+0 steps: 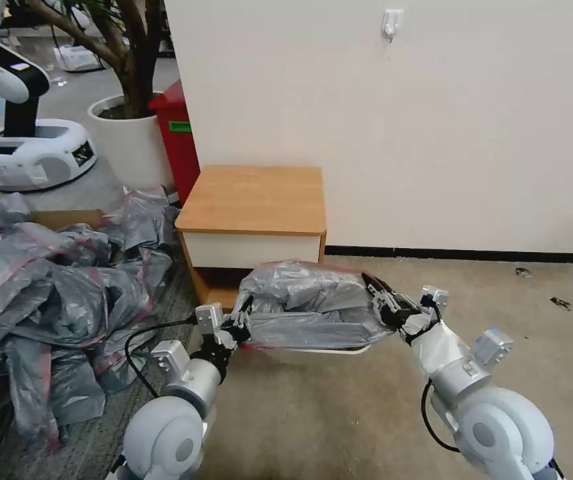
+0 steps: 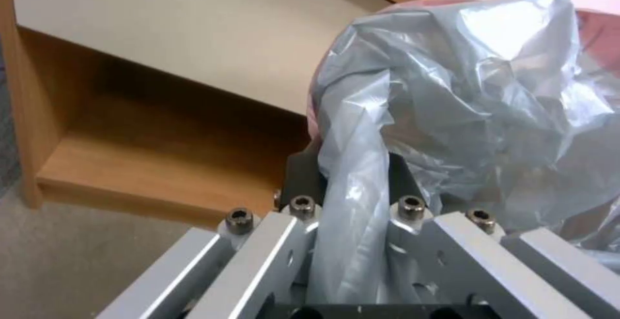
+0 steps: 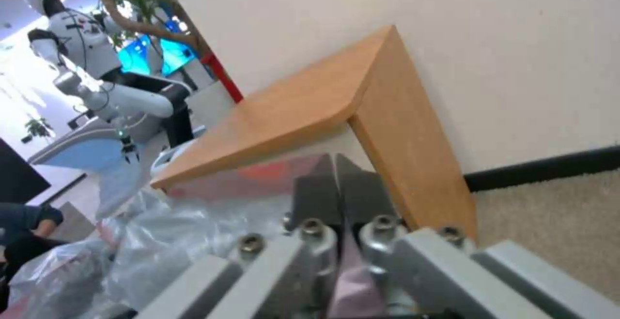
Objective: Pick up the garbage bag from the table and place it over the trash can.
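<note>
Both my left gripper and right gripper clamp the garbage bag, stretched before the table.

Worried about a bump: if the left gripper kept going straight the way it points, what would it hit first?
Probably the table: past the garbage bag pinched in the left gripper, its open shelf gap lies ahead, though depth is unclear.

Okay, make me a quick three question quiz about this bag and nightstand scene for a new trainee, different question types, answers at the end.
1. True or false: the garbage bag lies on the table top.
2. How many end effectors grip the bag?
3. The bag is stretched: A) behind the table B) in front of the table C) over the red bin.

Key: 1. False. 2. Two: left end effector and right end effector. 3. B.
</note>
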`<state>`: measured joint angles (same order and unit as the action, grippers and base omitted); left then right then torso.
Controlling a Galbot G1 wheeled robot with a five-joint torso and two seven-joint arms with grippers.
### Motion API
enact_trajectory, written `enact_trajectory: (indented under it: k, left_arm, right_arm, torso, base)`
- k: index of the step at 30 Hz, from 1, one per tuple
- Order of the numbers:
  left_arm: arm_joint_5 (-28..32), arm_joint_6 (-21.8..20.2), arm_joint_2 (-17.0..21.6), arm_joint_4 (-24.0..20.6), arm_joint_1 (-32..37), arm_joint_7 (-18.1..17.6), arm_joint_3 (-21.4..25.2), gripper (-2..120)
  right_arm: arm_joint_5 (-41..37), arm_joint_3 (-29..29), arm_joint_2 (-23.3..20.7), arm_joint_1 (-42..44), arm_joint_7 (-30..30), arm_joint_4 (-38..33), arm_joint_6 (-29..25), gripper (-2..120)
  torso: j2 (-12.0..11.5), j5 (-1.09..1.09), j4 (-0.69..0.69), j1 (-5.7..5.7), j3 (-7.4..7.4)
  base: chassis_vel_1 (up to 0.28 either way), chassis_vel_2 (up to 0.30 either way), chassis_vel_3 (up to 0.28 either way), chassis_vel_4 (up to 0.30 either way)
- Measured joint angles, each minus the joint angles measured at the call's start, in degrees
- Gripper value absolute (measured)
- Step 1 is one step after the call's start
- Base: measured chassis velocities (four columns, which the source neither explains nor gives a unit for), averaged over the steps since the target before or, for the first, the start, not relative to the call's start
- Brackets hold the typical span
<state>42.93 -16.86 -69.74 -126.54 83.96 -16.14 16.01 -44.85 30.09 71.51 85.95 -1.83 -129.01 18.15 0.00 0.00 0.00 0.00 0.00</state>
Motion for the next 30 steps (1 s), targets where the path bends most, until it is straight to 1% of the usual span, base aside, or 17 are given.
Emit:
enact_trajectory:
  k: [1,2,3,4,6,7,10,11,14,15,18,23,25,28,30]
  left_arm:
    - [0.2,-0.3,-0.1,-0.1,0.5,0.1,0.0,7]
    - [0.2,-0.3,-0.1,-0.1,0.5,0.1,0.0,7]
    - [0.3,-0.4,-0.1,-0.3,0.7,0.1,0.1,7]
    - [0.3,-0.5,0.0,-0.4,1.0,0.3,0.1,7]
    - [0.3,-0.6,0.0,-0.9,1.4,0.6,0.1,7]
    - [0.3,-0.6,0.0,-0.9,1.4,0.6,0.1,7]
    - [1.8,-0.9,0.0,-1.9,1.7,0.8,0.1,7]
    - [1.8,-0.9,0.0,-1.9,1.7,0.8,0.1,7]
    - [4.1,-1.5,-0.1,-2.6,1.9,0.8,0.4,7]
    - [4.1,-1.5,-0.1,-2.6,1.9,0.8,0.4,7]
    - [5.8,-1.7,-0.3,-2.7,1.8,0.6,0.5,7]
    - [7.5,-1.8,-0.5,-2.7,1.7,-0.1,0.7,7]
    - [10.5,-2.5,-0.7,-3.0,1.4,-1.2,1.1,7]
    - [12.1,-2.8,-0.7,-3.0,1.0,-2.0,1.3,7]
    - [13.5,-3.1,-0.7,-3.0,0.6,-2.8,1.7,7]
  right_arm:
    - [-0.2,0.1,0.0,0.4,1.5,-2.0,1.3,0]
    - [-0.2,0.1,0.0,0.4,1.5,-2.0,1.3,0]
    - [-0.3,0.1,0.0,0.4,2.2,-2.6,2.5,0]
    - [-0.9,0.0,-0.2,0.1,3.8,-3.6,4.7,0]
    - [-1.5,-0.3,-0.6,-0.9,6.8,-4.1,7.2,0]
    - [-1.5,-0.3,-0.6,-0.9,6.8,-4.1,7.2,0]
    - [-2.8,-0.3,-1.0,-2.2,12.1,-3.0,9.5,0]
    - [-2.8,-0.3,-1.0,-2.2,12.1,-3.0,9.5,0]
    - [-5.9,0.3,-1.3,-2.3,19.3,-2.8,10.7,0]
    - [-5.9,0.3,-1.3,-2.3,19.3,-2.8,10.7,0]
    - [-10.2,1.2,-1.8,-1.6,24.8,-4.3,12.2,0]
    - [-12.2,1.9,-1.9,0.0,26.9,-6.1,13.2,0]
    - [-12.6,1.8,-1.5,2.9,28.0,-8.7,14.0,0]
    - [-12.6,1.2,-0.7,4.7,28.5,-10.6,14.1,0]
    - [-10.7,0.4,-0.2,6.5,28.5,-12.5,13.8,0]
  torso:
    - [0.0,0.00,0.00,0.00,0.00]
    - [0.0,0.00,0.00,0.00,0.00]
    - [0.0,0.00,0.00,0.00,0.00]
    - [0.0,0.00,0.00,0.00,0.00]
    - [0.0,0.00,0.00,0.00,0.00]
    - [0.0,0.00,0.00,0.00,0.00]
    - [0.0,0.01,0.00,0.00,0.00]
    - [0.0,0.01,0.00,0.00,0.00]
    - [0.0,0.01,0.00,0.00,0.00]
    - [0.0,0.01,0.00,0.00,0.00]
    - [0.0,0.00,0.00,0.00,0.00]
    - [0.0,0.00,0.00,0.00,0.00]
    - [0.0,0.00,0.00,0.00,0.00]
    - [0.0,0.00,0.00,0.00,0.00]
    - [0.0,0.00,0.00,0.00,0.00]
  base:
    - [0.000,0.000,0.000,0.000]
    - [0.000,0.000,0.000,0.000]
    - [0.000,0.000,0.000,0.000]
    - [0.000,0.000,0.000,0.000]
    - [0.000,0.000,0.000,0.000]
    - [0.000,0.000,0.000,0.000]
    - [0.000,0.000,0.000,0.000]
    - [0.000,0.000,0.000,0.000]
    - [0.000,0.000,0.000,0.000]
    - [0.000,0.000,0.000,0.000]
    - [0.000,0.000,0.000,0.000]
    - [0.000,0.000,0.000,0.000]
    - [0.000,0.000,0.000,0.000]
    - [0.000,0.000,0.000,0.000]
    - [0.000,0.000,0.000,0.000]
